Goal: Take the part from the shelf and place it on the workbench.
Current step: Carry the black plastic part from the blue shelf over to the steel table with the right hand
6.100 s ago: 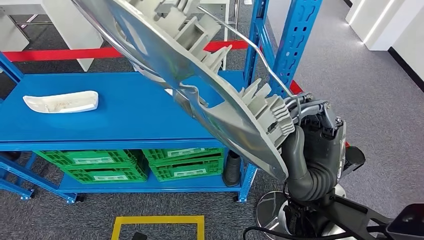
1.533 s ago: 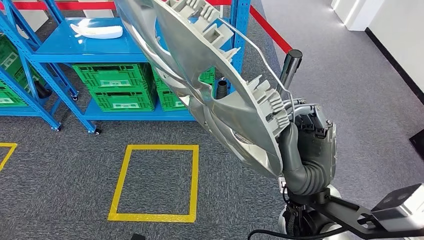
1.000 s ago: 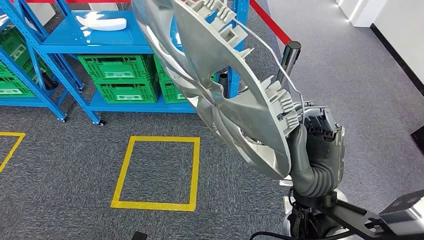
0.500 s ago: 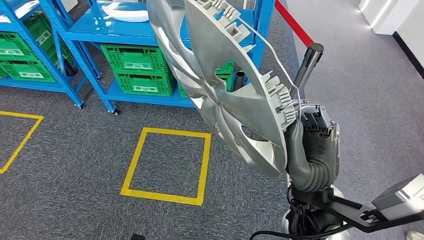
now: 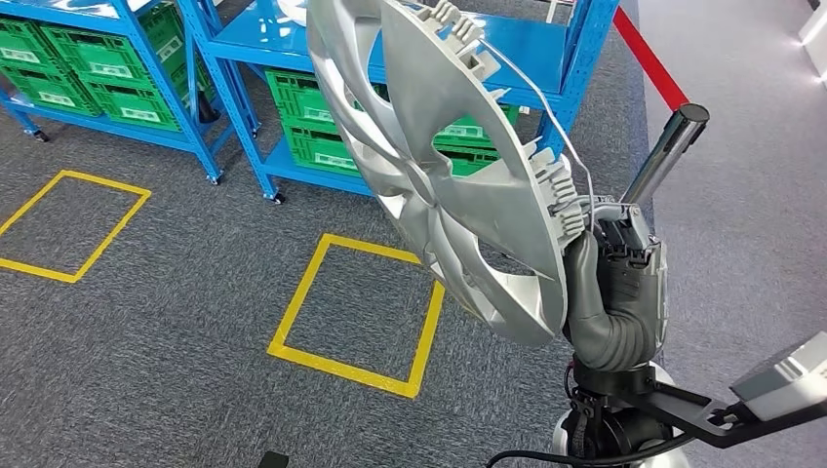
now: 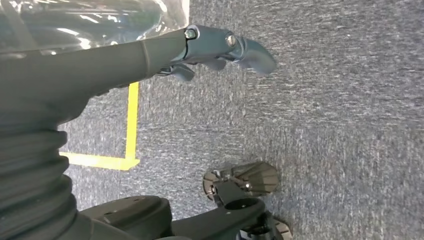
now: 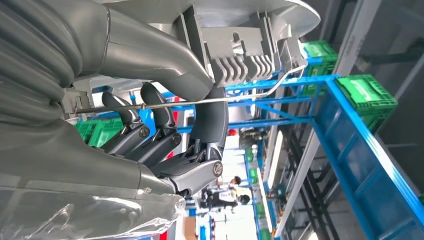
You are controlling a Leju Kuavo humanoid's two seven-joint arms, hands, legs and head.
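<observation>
The big silver wheel cover (image 5: 439, 166) stands tilted in front of the right robot hand (image 5: 610, 283), blocking the way to the blue shelf (image 5: 410, 39) far behind it. A metal post (image 5: 663, 156) with red tape rises just right of the cover. To the left, grey carpet (image 5: 146, 341) with yellow squares lies open.

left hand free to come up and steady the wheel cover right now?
Probably yes. The left hand hangs over bare carpet with nothing in it, fingers extended, and nothing shows between it and the wheel cover, which the right hand grips at its lower rim. The cover's lower edge looks within reach, though that's a judgement.
</observation>
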